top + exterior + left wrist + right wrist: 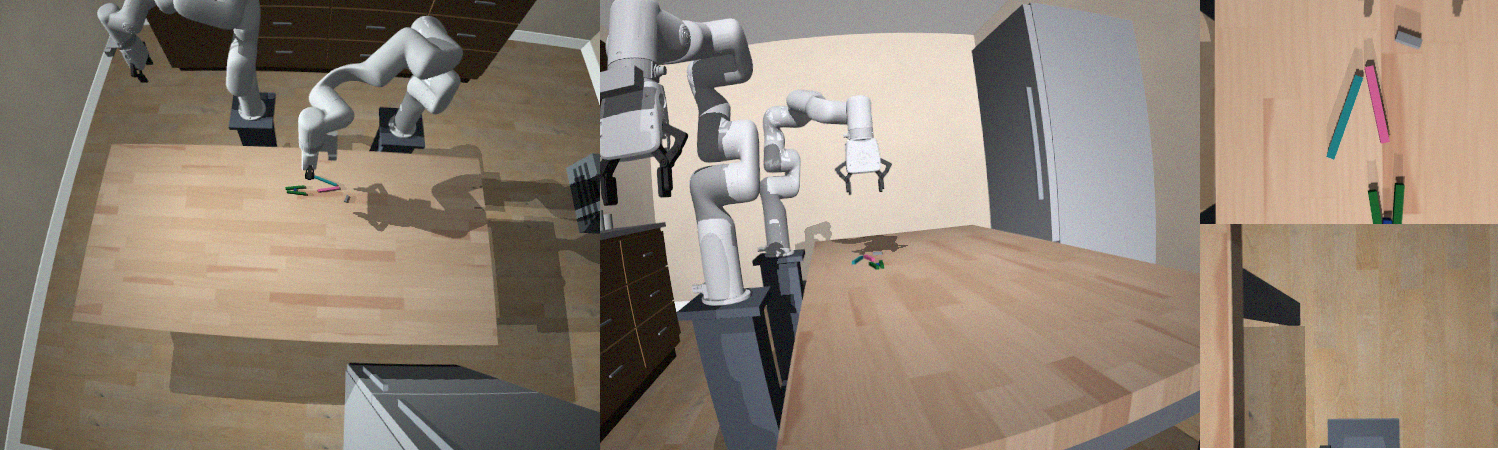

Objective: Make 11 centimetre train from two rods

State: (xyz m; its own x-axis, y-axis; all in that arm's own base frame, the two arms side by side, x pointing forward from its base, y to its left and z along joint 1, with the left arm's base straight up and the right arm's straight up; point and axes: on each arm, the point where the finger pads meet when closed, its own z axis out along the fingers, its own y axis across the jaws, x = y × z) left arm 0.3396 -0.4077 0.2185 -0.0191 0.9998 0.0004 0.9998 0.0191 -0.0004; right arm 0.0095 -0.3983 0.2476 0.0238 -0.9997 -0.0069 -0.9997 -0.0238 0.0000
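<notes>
A turquoise rod point(327, 181) point(857, 260) point(1345, 117) and a pink rod point(329, 190) point(869, 258) point(1377, 105) lie flat in a V, close at one end. A short grey rod point(347, 199) point(1408, 39) lies beyond that end. Two green rods point(1374, 205) point(1398, 200) lie side by side at a slight angle, with a blue rod point(1387, 221) between them, partly cut off in the left wrist view. My left gripper point(309, 176) point(865, 191) is open and empty, high above the rods. My right gripper point(140, 77) point(637, 197) is open and empty, away from the table.
The rods lie near the edge of the wooden table point(225, 295) point(980, 340) on the arms' side. Two dark pedestals bear the arms beside that edge. A fridge point(425, 415) point(1092, 125) stands across the table. The right wrist view shows floor, a table edge and a pedestal point(1364, 426).
</notes>
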